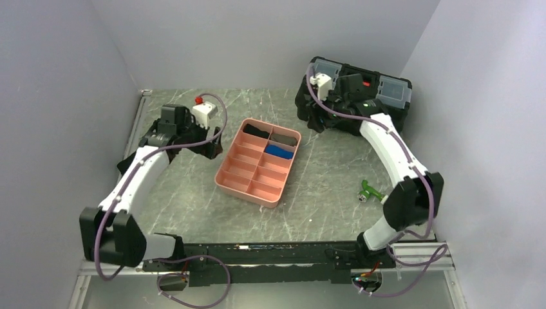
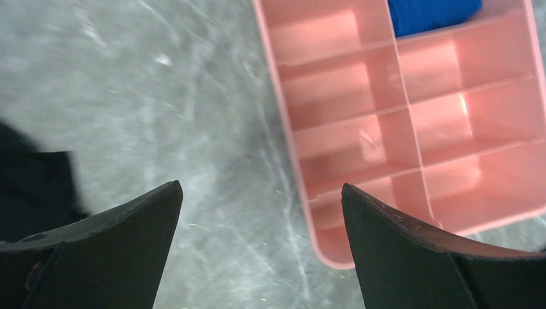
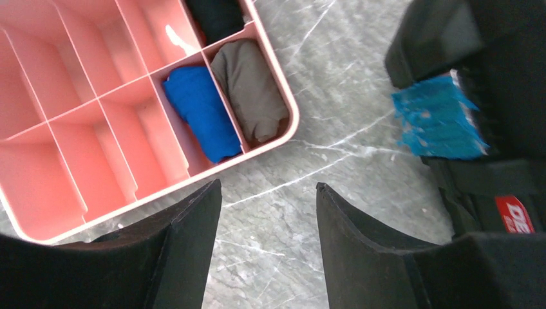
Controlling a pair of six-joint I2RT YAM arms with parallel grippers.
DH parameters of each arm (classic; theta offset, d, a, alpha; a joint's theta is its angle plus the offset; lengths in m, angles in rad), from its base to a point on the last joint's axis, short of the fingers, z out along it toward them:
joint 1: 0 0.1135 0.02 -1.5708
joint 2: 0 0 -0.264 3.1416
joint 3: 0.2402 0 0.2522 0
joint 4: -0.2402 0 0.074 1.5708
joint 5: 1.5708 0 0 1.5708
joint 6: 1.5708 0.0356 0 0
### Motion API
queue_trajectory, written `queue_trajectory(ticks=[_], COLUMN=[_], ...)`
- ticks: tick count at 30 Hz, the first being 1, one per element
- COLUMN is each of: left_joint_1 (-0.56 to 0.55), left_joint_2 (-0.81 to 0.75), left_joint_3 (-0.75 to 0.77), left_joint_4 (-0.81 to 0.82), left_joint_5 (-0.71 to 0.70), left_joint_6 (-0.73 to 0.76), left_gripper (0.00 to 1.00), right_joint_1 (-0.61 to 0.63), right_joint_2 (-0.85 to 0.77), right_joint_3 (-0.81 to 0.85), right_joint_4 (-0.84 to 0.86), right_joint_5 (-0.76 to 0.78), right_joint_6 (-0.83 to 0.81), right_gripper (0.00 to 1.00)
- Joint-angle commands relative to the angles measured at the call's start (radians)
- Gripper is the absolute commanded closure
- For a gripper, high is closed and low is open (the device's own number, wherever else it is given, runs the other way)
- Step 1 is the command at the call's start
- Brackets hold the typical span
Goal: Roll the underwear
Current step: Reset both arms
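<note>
At bench centre, found tray holding underwear, rolled, in right column, second compartment from far end, next to grey roll; black roll beside that; left of tray, found left gripper spread wide over bare bench, holding nothing; near black box, found right gripper parted, nothing between jaws.

left gripper: jaws wide apart, aimed downward | right gripper: jaws parted (narrower gap), aimed downward
</note>
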Motion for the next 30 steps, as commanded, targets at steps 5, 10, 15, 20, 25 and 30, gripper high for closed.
queue_trajectory(ticks=[5, 10, 15, 20, 25, 30], left_joint_1=[0.024, 0.044, 0.061, 0.078, 0.101, 0.121], left_joint_2=[-0.223, -0.274, -0.293, -0.287, -0.312, -0.339], left_joint_3=[-0.014, -0.008, -0.021, -0.03, -0.069, -0.108], left_joint_4=[0.188, 0.204, 0.213, 0.197, 0.231, 0.272], left_joint_5=[-0.291, -0.309, -0.304, -0.271, -0.215, -0.163], left_joint_6=[0.033, 0.019, -0.002, -0.026, -0.049, -0.053], left_gripper=[0.01, 0.01, 0.01, 0.01, 0.01, 0.01], right_joint_1=[-0.092, -0.129, -0.165, -0.19, -0.21, -0.233], right_joint_2=[-0.231, -0.358, -0.466, -0.547, -0.582, -0.612], right_joint_3=[-0.157, -0.271, -0.369, -0.434, -0.475, -0.524], right_joint_4=[0.156, 0.237, 0.313, 0.351, 0.365, 0.39], right_joint_5=[-0.053, -0.023, 0.002, 0.025, 0.045, 0.056], right_joint_6=[0.061, 0.096, 0.139, 0.159, 0.164, 0.173], right_gripper=[0.4, 0.37, 0.33, 0.27, 0.21, 0.1])
